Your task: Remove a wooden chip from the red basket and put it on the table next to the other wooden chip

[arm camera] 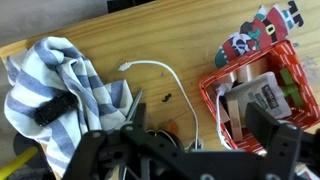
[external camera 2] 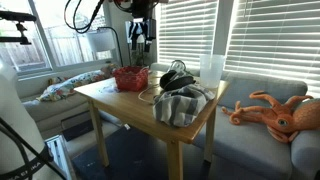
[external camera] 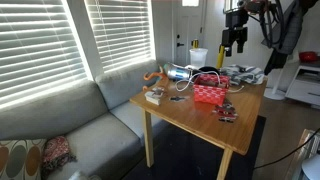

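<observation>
The red basket (external camera: 208,92) stands on the wooden table (external camera: 185,118); it also shows in both other views (external camera 2: 130,78) (arm camera: 290,125). In the wrist view a pale tan wooden chip (arm camera: 235,112) stands inside it beside a labelled box (arm camera: 266,95). My gripper (external camera: 234,42) hangs high above the basket, open and empty, and it shows again in an exterior view (external camera 2: 140,40). In the wrist view its fingers (arm camera: 185,148) are spread wide, only the right one over the basket's near side. I cannot make out the other wooden chip on the table.
A blue-striped cloth (arm camera: 60,85) (external camera 2: 182,105), a white cable (arm camera: 160,75) and dark cords lie on the table. A Christmas-patterned item (arm camera: 262,25) lies past the basket. A white cup (external camera 2: 211,70) stands at the table's edge. A grey sofa (external camera: 80,125) holds an orange octopus toy (external camera 2: 270,112).
</observation>
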Controlling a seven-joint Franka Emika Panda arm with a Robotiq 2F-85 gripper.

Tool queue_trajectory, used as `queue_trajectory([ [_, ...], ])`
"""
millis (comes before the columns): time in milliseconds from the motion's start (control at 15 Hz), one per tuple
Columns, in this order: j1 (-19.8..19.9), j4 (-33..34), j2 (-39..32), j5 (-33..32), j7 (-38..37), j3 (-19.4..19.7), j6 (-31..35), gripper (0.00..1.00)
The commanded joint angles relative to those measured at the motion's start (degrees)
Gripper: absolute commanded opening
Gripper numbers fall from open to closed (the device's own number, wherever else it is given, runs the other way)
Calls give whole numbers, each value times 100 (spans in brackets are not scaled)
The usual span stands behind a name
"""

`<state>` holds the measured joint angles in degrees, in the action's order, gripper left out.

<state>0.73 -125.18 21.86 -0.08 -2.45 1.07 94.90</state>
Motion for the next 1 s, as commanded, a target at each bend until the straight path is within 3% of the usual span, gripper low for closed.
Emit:
queue_trajectory([
  [0,21,14,-5,6,8,-16,-15,100],
  [533,21,15,-5,6,8,-16,-15,100],
  [733,-308,-127,229,264,680,-115,-51,100],
  [933,-540,-200,240,356,811,-272,-7,100],
])
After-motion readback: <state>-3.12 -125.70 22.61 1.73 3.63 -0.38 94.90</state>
